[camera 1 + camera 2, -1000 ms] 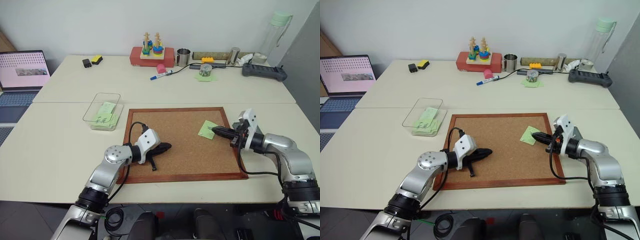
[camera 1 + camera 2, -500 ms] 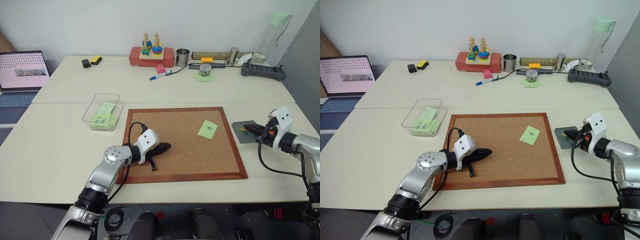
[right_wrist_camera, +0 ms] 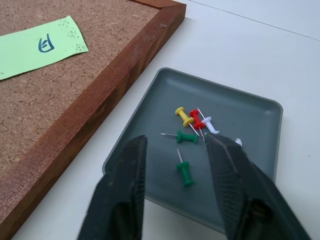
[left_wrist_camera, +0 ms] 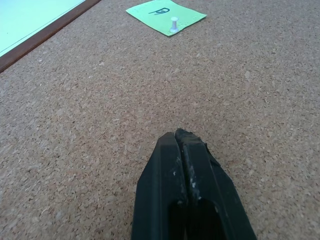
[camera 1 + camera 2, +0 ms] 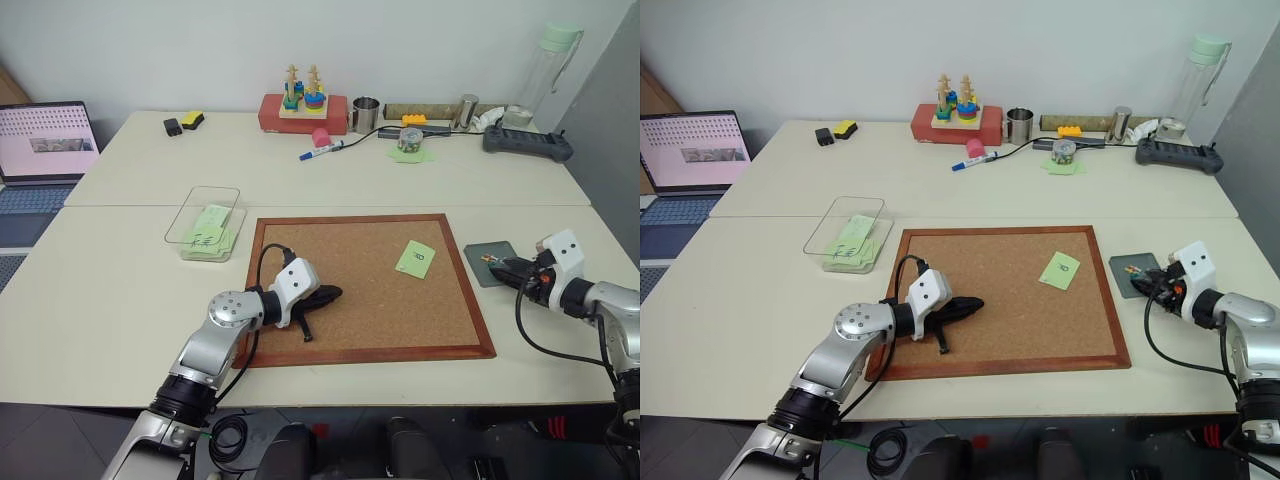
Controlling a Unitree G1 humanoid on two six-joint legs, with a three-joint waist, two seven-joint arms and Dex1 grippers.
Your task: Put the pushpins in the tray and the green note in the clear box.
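The green note point(image 5: 415, 258) lies on the corkboard's right part, and a white pushpin point(image 4: 173, 24) stands in its edge. Right of the board sits the dark grey tray point(image 3: 250, 125), holding several pushpins point(image 3: 190, 120) in yellow, red, white and green. My right gripper point(image 3: 175, 142) hovers open just above the tray's near side, with nothing between its fingers. My left gripper point(image 4: 178, 134) is shut and empty, its tip held above the board's left part, well short of the note. The clear box point(image 5: 215, 189) stands left of the board with green notes inside.
The wood-framed corkboard point(image 5: 350, 290) fills the table's middle. A laptop point(image 5: 45, 140) sits at the far left. Along the back edge are a red toy block point(image 5: 303, 110), a metal cup point(image 5: 366, 113), a marker point(image 5: 322, 150), a bottle point(image 5: 545, 70) and a dark controller point(image 5: 527, 143).
My right arm swung right from the green note on the corkboard to above the tray. The left arm stayed still, and so did the note.
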